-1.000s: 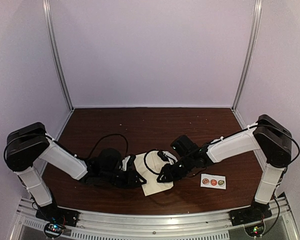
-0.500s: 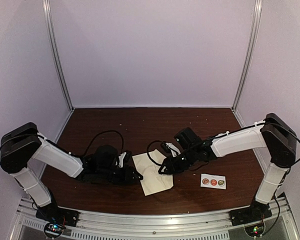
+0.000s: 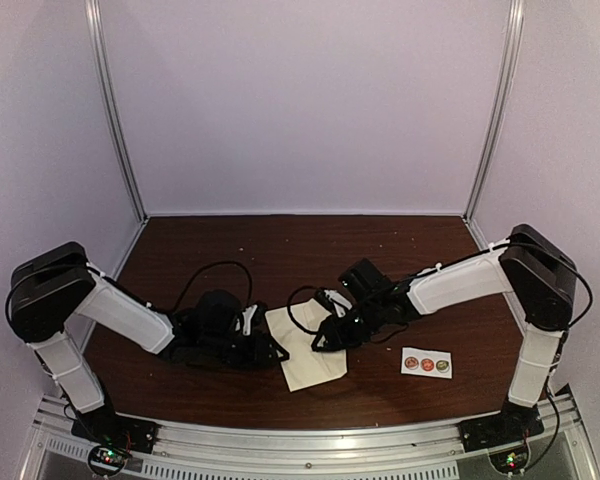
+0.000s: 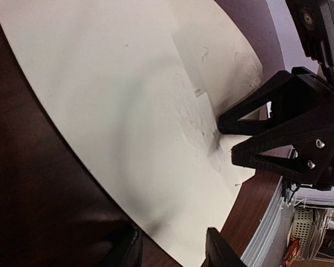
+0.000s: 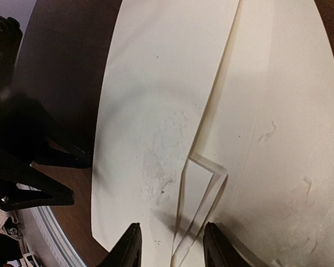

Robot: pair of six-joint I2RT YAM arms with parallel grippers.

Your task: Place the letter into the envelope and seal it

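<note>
The cream envelope (image 3: 306, 366) lies flat on the brown table (image 3: 280, 250), between my two grippers. My left gripper (image 3: 277, 352) is low at its left edge, open; in the left wrist view the envelope (image 4: 128, 111) fills the frame and its near edge runs between the left gripper's (image 4: 172, 251) spread fingers. My right gripper (image 3: 318, 343) hovers open over the envelope's right part. In the right wrist view the right gripper (image 5: 171, 248) straddles a folded-back pointed flap tip (image 5: 203, 194) on the envelope (image 5: 156, 83). The letter is hidden; no separate sheet shows.
A small white strip of round stickers (image 3: 426, 363) lies on the table right of the envelope. Black cables (image 3: 212, 275) loop over the table behind the grippers. A metal rail (image 3: 300, 440) runs along the near edge, and pale walls enclose the other sides.
The right gripper has edged slightly forward over the envelope, and its jaws have widened a little. The left arm swayed left and came back. The envelope has stayed put.
</note>
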